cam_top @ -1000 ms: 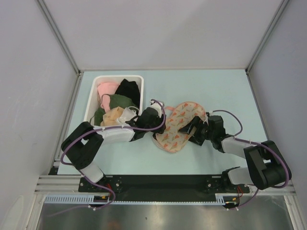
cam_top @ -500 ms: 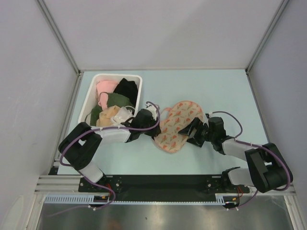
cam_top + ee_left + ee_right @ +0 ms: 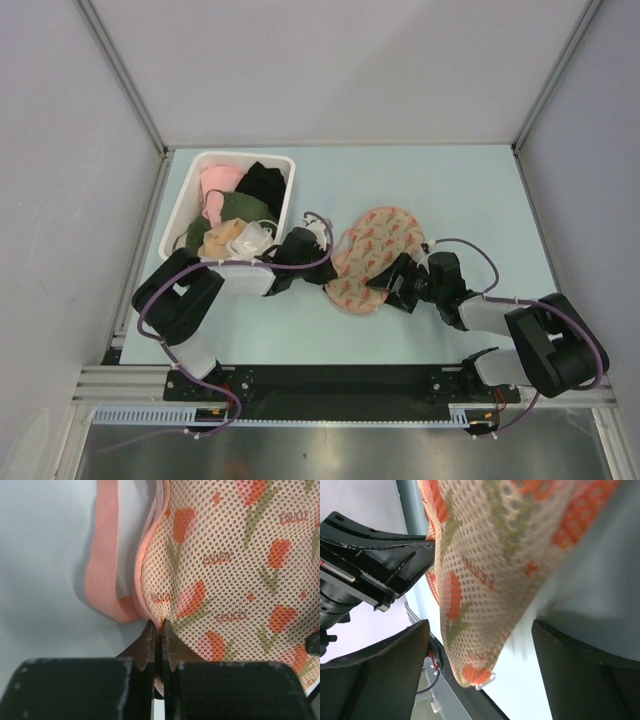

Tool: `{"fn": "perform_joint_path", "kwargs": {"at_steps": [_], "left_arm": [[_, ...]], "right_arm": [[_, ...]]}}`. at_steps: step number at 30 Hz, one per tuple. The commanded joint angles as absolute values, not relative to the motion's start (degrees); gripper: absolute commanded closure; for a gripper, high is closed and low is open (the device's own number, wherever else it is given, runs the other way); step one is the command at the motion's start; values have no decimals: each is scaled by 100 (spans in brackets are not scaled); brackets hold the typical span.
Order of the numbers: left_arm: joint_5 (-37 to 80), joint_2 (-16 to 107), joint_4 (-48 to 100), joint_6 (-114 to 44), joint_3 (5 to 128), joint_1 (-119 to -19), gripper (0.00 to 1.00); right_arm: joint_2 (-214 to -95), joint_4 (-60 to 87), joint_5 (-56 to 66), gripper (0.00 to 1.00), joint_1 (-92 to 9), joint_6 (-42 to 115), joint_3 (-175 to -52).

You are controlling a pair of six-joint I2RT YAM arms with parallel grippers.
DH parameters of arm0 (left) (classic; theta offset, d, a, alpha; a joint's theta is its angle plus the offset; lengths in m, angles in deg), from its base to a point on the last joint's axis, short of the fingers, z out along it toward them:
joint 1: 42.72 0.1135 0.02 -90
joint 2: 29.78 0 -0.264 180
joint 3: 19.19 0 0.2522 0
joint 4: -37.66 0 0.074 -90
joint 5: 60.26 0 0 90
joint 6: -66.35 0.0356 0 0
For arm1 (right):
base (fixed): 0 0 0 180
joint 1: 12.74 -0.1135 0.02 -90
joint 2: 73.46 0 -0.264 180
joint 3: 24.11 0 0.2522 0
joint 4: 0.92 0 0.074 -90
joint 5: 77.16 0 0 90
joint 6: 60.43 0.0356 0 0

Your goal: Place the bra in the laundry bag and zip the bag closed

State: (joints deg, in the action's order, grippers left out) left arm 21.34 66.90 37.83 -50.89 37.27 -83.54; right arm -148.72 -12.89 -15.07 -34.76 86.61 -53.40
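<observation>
mostly done, by the look of the laundry bag (image 3: 370, 258) lying folded shut on the tabletop (image 3: 450, 190) between the two arms. no sign of the bra anywhere outside it; presumably tucked inside, though impossible to confirm. only other garments heaped in the white bin (image 3: 245, 154).

left jaws pressed together, pinching the bag's pink zipper edge (image 3: 144, 565) at the seam. right jaws spread wide on either side of the bag's near end, gripping nothing, with a small metal zipper pull (image 3: 485, 682) hanging between them.

probably left to do: catching that pull and running it round the seam while the other side stays anchored. impossible to tell how much of the zipper is already closed.

against a second ago: bag dragged slightly toward the far side, right jaws lower and closer to the bases, left jaws drawn back along with the bag's edge, bin nudged leftward and turned a touch.
</observation>
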Motion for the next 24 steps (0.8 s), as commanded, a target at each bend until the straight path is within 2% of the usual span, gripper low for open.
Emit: {"fn": "perform_joint_path", "kwargs": {"at_steps": [1,5,7,10,11,12,13,14,15,16,19,24], "left_arm": [[1893,6804,3901,-5195,3764,-8473,98],[2042,6646,3726,-4940,3965,-8596,95],[2200,6480,3516,-4773,4071,-8693,89],[2761,6181,3243,-4545,4133,-8912,71],[2963,5867,3190,-4483,4072,-9000,58],[3618,5707,3102,-4326,4010,-9105,41],[4051,5488,3075,-4255,3940,-9359,33],[4412,5077,3075,-4176,3713,-9500,27],[5164,4811,3092,-4114,3572,-9650,26],[5423,4582,3127,-4122,3440,-9904,25],[5751,3694,3320,-4228,2956,-10317,26],[5261,3253,4240,-4105,2253,-10969,47]], "right_arm": [[-15203,-1932,-1380,15,-3551,8880,-5518],[-15317,-2336,-1301,36,-3559,9206,-5404],[-15326,-2425,-1230,39,-3568,9311,-5404],[-15265,-2355,-1151,55,-3568,9505,-5439],[-15221,-2320,-1134,64,-3568,9592,-5457],[-15195,-2198,-1073,67,-3568,9636,-5483],[-15134,-2127,-1055,70,-3577,9689,-5500],[-15090,-2048,-1028,79,-3577,9733,-5518],[-15046,-1742,-932,83,-3612,9803,-5614],[-14915,-1522,-844,87,-3647,9795,-5667],[-14747,-625,-431,91,-3761,9804,-5940],[-14466,360,96,92,-3928,10111,-6317]]}}
